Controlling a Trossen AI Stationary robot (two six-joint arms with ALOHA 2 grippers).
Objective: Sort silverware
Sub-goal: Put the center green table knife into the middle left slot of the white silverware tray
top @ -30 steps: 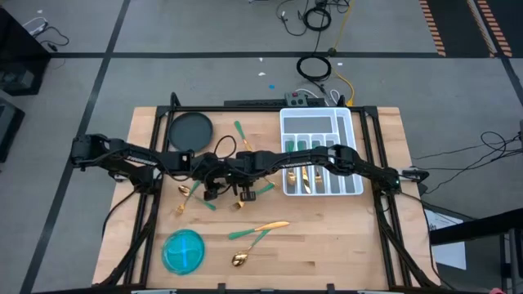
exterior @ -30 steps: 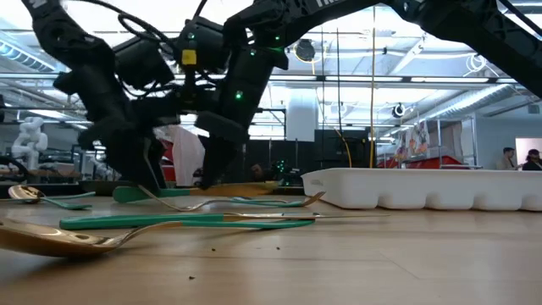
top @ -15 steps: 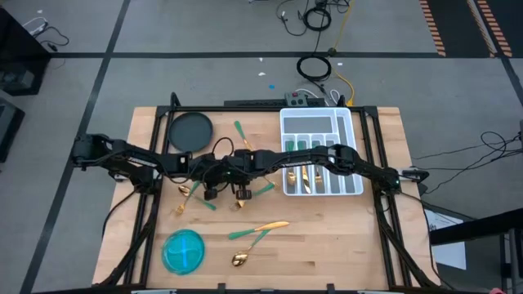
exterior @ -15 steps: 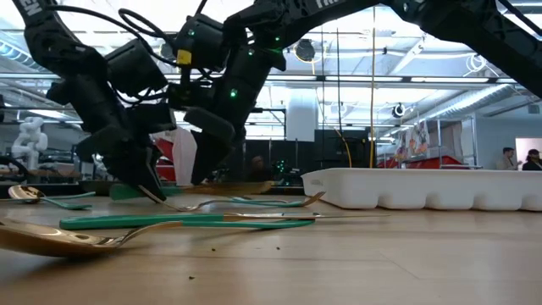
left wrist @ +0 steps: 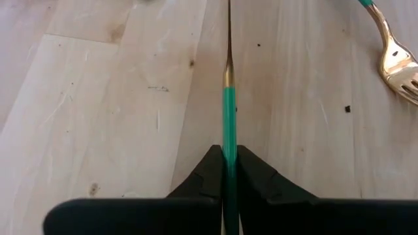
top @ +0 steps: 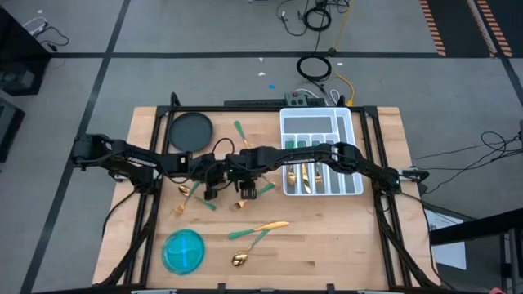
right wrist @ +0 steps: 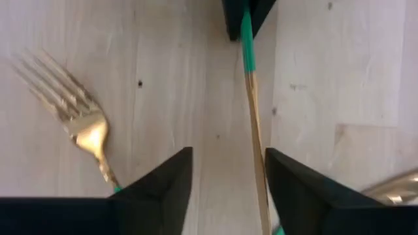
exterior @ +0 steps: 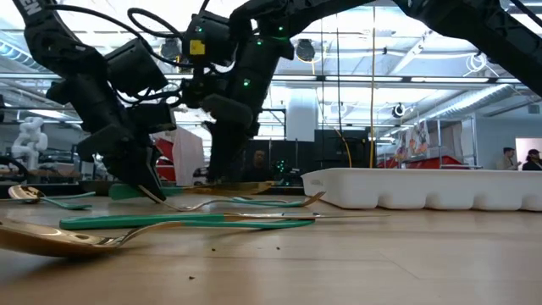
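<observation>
The silverware has gold heads and teal handles. One slim piece, its gold blade narrow, is held low over the wood in the table's middle. My left gripper is shut on its handle. My right gripper stands open, one finger on each side of the gold blade, touching nothing. In the high view the two grippers meet, left and right. A fork lies on the wood beside the right gripper. Other pieces lie in the white tray. My left gripper pinches the teal handle between its two fingers, well back from the gold part. The fingers slant down from the table's left and lie along the piece. The gold end points away toward my right gripper, low over the wood; whether it rests there I cannot tell.
A blue bowl sits at the near left and a dark round plate at the far left. Loose pieces lie near the front middle, by the left arm and at the far middle.
My left gripper has sunk a little and shut on the teal handle. My right gripper has opened, let go of the gold end, and risen slightly toward the tray. The piece stays where it was.
</observation>
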